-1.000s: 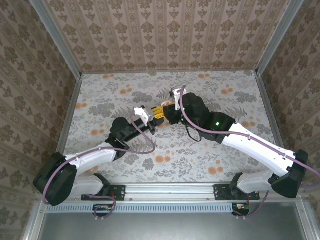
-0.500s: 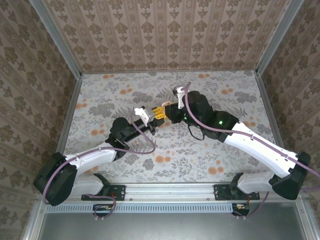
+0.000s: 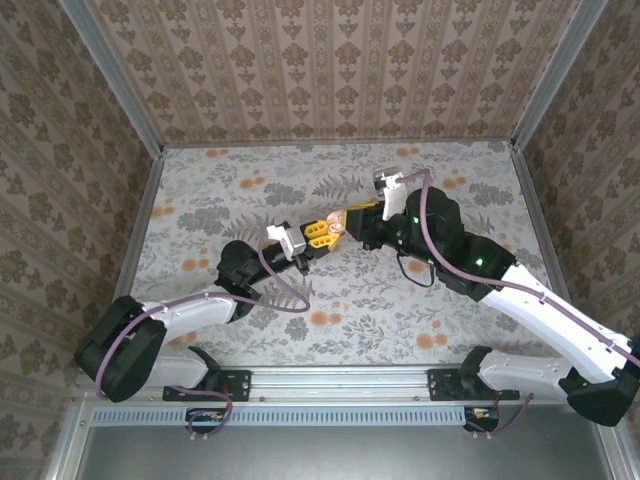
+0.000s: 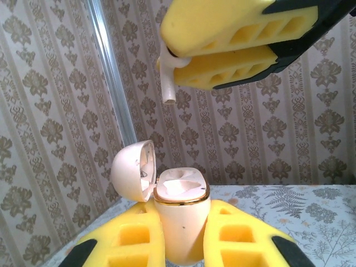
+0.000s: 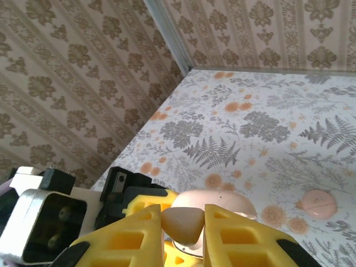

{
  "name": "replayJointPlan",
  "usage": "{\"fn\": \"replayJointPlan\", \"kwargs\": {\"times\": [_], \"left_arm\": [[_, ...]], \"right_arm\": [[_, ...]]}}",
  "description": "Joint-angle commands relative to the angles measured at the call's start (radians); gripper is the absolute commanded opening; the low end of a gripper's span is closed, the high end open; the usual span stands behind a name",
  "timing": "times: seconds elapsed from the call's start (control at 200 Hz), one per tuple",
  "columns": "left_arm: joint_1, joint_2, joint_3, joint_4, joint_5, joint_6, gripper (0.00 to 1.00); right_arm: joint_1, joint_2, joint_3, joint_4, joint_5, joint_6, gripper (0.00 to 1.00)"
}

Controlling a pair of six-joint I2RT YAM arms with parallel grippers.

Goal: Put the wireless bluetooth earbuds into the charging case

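Tabletop point(image 3: 200, 200) under a pale floral cloth: grey ferns and leaves, orange blossoms scattered over it. Beige-brown damask wallpaper on three sides: back wall point(image 3: 330, 70), left wall point(image 3: 60, 180), right wall point(image 3: 600, 170). Bare aluminium posts at the back corners, left post point(image 3: 112, 78) and right post point(image 3: 556, 75). A corner post point(image 4: 111, 72) of the same kind stands between wallpaper panels in the left wrist view. Aluminium rail point(image 3: 340, 378) along the near tabletop edge. Slotted grey strip point(image 3: 340, 415) just below it, then a plain grey surface point(image 3: 340, 455).
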Motion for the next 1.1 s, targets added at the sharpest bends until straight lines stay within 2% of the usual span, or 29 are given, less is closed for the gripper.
{"fn": "replayJointPlan", "kwargs": {"times": [0.0,0.29,0.525,0.805,0.945,1.095], "left_arm": [[0.007,-0.023,0.006,0.062,0.037,0.051,0.00],[0.010,-0.062,0.011,0.021,0.047,0.075,0.00],[0.011,-0.133,0.024,-0.120,0.047,0.168,0.00],[0.010,-0.179,0.068,-0.291,0.070,0.237,0.00],[0.023,-0.187,0.098,-0.370,0.081,0.196,0.00],[0.079,-0.167,0.108,-0.335,0.165,0.033,0.00]], "right_arm": [[-0.006,-0.047,-0.028,0.067,-0.061,-0.017,0.20],[-0.007,-0.062,-0.052,0.094,-0.120,-0.051,0.20],[-0.007,-0.042,-0.043,0.076,-0.122,-0.061,0.20],[-0.007,-0.005,-0.043,0.098,-0.185,-0.090,0.20],[-0.007,0.022,-0.035,0.080,-0.185,-0.105,0.20],[-0.007,0.041,-0.011,0.048,-0.166,-0.112,0.20]]}}
